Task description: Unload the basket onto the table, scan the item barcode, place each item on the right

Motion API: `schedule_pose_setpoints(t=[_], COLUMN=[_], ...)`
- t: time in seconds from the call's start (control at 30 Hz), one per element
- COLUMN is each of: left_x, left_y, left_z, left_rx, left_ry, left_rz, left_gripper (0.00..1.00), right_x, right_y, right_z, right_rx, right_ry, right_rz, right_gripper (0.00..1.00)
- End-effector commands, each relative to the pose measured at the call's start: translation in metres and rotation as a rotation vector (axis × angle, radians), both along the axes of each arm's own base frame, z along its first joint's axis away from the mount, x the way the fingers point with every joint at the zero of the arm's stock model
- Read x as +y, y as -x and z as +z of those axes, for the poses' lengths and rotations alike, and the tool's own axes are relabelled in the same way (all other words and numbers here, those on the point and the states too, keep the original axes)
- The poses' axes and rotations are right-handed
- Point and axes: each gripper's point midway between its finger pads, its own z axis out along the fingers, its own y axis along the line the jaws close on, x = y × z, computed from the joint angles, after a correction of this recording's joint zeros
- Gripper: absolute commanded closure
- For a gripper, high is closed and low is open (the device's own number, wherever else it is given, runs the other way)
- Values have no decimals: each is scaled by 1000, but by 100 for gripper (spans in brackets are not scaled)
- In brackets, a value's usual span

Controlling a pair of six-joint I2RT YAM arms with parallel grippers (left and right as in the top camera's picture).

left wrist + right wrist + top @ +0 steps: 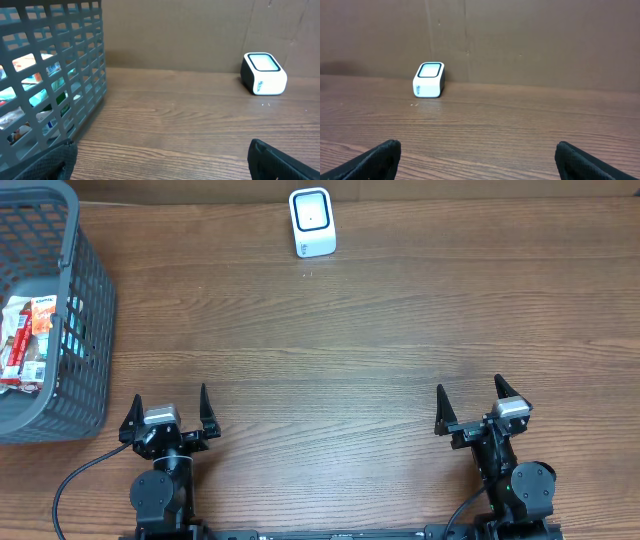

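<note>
Sitting wide open & empty, L claw (170,412) and R claw (470,402) are maybe risking bumping the left basket (95,300) wall reaching for packs (25,340).

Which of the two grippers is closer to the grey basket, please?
The left gripper, jaws open, just off the grey basket's near corner; the right gripper sits across the table, well away from it.

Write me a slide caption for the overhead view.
Open left gripper and right gripper, basket of items, white scanner.
</note>
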Motion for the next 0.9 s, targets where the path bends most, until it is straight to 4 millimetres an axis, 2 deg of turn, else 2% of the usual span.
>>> schedule_pose_setpoints(t=[0.0, 0.17, 0.4, 0.87], left_x=[-1, -2, -18, -19], left_y=[0, 0, -2, -2], left_z=[1, 1, 5, 3], left_rx=[-3, -3, -23, -18], left_ry=[-26, -25, -21, 14], left_rz=[-6, -13, -104, -105], left_gripper=[0, 0, 0, 0], right_x=[-1, -1, -1, -1], right_y=[0, 0, 0, 0], right_z=[-3, -3, -3, -3], right_rx=[-1, -1, -1, -1], right_ry=[-2, -2, -2, -2], right_rz=[-10, -10, -10, -10], right_gripper=[0, 0, 0, 0])
